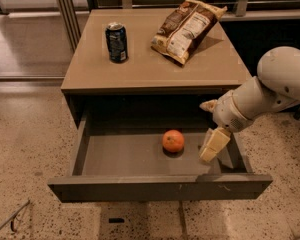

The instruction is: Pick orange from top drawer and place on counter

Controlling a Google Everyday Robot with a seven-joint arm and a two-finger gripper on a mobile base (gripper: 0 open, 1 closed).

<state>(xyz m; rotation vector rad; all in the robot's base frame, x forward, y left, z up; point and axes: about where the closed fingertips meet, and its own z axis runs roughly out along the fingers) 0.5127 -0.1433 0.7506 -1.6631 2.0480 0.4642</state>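
Note:
The orange (173, 140) lies on the grey bottom of the open top drawer (130, 156), right of the middle. My gripper (210, 126) hangs over the drawer's right side, a short way right of the orange and apart from it. Its fingers are spread: one cream finger (213, 144) points down into the drawer, the other fingertip (208, 105) sits higher by the cabinet's front edge. Nothing is held. The tan counter (150, 66) is the cabinet's top.
A dark blue soda can (116, 42) stands on the counter at the left. A brown chip bag (186, 28) lies at the back right. My white arm (270, 91) reaches in from the right. Speckled floor surrounds the cabinet.

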